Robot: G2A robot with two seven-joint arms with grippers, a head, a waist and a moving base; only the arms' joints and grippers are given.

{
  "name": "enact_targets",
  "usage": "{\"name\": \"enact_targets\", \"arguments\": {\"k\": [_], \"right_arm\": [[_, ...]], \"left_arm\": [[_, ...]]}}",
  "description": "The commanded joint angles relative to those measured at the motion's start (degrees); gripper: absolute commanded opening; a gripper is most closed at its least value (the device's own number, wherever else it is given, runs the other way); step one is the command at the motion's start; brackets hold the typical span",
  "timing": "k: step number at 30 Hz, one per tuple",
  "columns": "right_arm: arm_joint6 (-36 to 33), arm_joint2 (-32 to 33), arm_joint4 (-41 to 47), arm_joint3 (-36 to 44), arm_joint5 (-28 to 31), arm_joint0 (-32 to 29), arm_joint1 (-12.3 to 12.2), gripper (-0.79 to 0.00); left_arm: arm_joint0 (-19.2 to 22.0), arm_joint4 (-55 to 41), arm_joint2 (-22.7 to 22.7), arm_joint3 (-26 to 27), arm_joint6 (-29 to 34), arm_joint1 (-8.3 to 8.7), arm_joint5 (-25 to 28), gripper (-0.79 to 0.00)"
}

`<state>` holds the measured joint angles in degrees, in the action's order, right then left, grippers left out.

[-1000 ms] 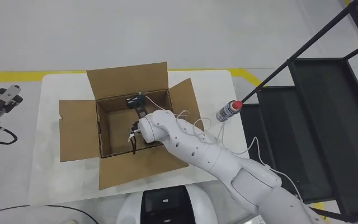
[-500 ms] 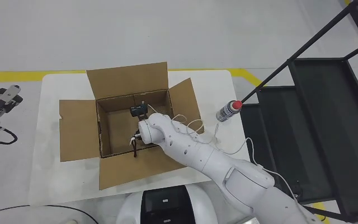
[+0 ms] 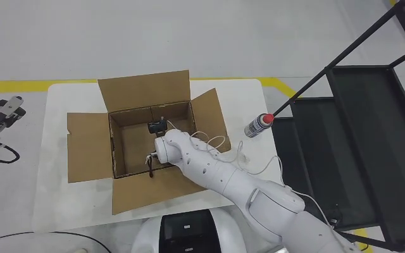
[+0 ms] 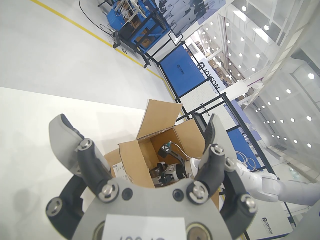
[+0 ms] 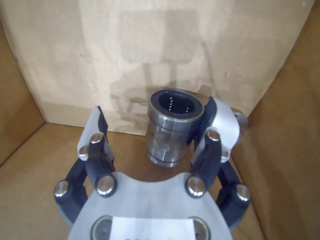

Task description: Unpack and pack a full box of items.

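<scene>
Currently, right claw (image 5: 156, 116): spread, inside the box (image 5: 150, 38).
Bearing (image 5: 172, 131): between its fingers (image 5: 220, 121), hard by one, apart from the other.
Long axis: roughly along the fingers.
Nearer arm: right; left claw (image 4: 138, 126) spread, well apart.
Next: we judge recentring, then closing.
</scene>
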<state>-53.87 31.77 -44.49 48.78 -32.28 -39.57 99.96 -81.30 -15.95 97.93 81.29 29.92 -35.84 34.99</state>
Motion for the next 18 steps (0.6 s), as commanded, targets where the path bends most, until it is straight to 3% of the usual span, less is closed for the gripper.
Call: {"name": "enact_targets", "arguments": {"k": [1,4,6,9,18], "right_arm": [[0.23,0.04,0.25,-0.69,0.06,-0.08,0.31,-0.268],[0.55,-0.05,0.28,-1.61,0.5,-0.12,0.74,-0.443],[0.72,-0.19,0.06,-2.1,0.85,-0.06,1.01,-0.489],[0.71,-0.38,-0.38,-2.74,0.89,0.06,1.4,-0.785],[1.84,1.57,-0.65,0.12,3.89,0.79,1.53,-0.785]], "left_arm": [[0.0,0.0,0.0,0.0,0.0,0.0,0.0,0.0],[0.0,0.0,0.0,0.0,0.0,0.0,0.0,0.0],[0.0,0.0,0.0,0.0,0.0,0.0,0.0,0.0],[0.0,0.0,0.0,0.0,0.0,0.0,0.0,0.0],[0.0,0.0,0.0,0.0,0.0,0.0,0.0,0.0]]}}
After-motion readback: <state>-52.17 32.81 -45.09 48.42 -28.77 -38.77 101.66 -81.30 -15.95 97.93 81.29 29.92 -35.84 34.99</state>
